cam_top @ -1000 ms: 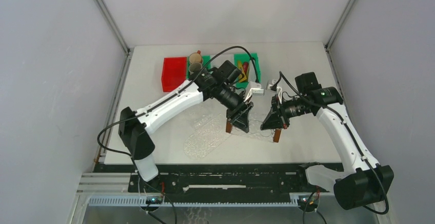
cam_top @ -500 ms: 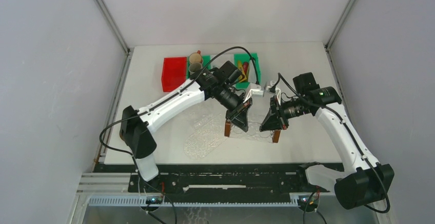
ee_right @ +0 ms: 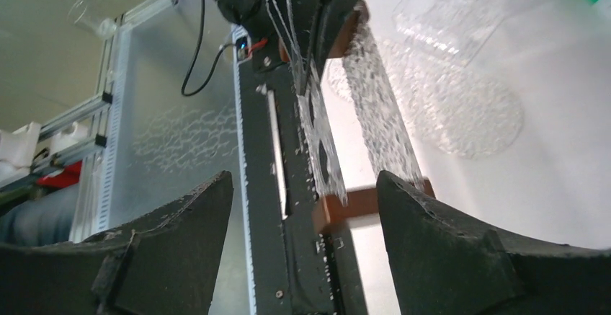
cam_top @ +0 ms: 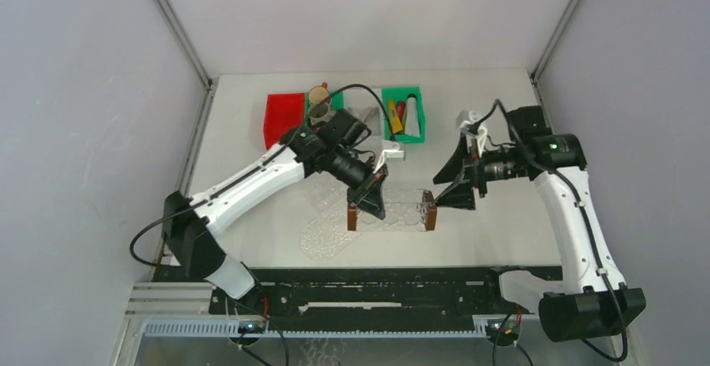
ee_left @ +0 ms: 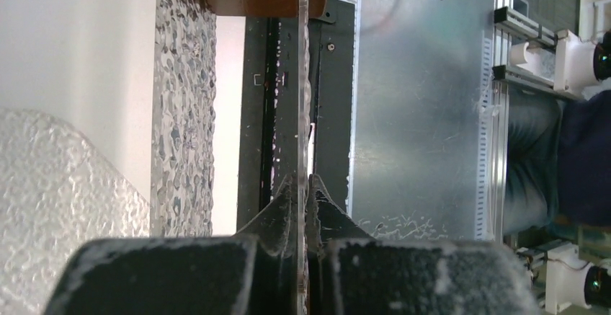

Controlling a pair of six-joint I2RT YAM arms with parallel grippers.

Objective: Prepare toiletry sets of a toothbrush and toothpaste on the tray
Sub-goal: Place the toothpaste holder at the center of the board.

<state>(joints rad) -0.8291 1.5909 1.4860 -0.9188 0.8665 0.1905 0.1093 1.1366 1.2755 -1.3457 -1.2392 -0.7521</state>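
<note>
Holding the tray (cam_top: 391,212) single-handed now, with the left gripper (cam_top: 368,207) pinched tight on a thin clear wall beside the left brown end piece. Seen edge-on from the left wrist, with both pads (ee_left: 281,214) pressed flat against that wall, and with a clear pebbled sheet (cam_top: 325,234) lying just near-left of that end.

Released at the other end, with the right gripper (cam_top: 446,192) spread wide and pulled back, apart from the right brown end piece and gripping nothing in the right wrist view. Cannot tell whether the tray sits flat on the table (cam_top: 502,224) or hangs tilted from the one grip.

Judged as handing the tray over to one arm, which frees the right for fetching.

Farther back, waiting in the green bin (cam_top: 420,119), a yellow tube (cam_top: 392,117) and a few other small pieces too small to name, with none on the tray yet. Beside that, a red bin (cam_top: 283,119) and brown cups (cam_top: 318,96).

Compared with a second ago: then flanked at both ends, with right jaws shut and left jaws partly spread. Since then closed on the left, opened on the right, tray carried leftward and a little nearer, right arm swung back toward the far right
</note>
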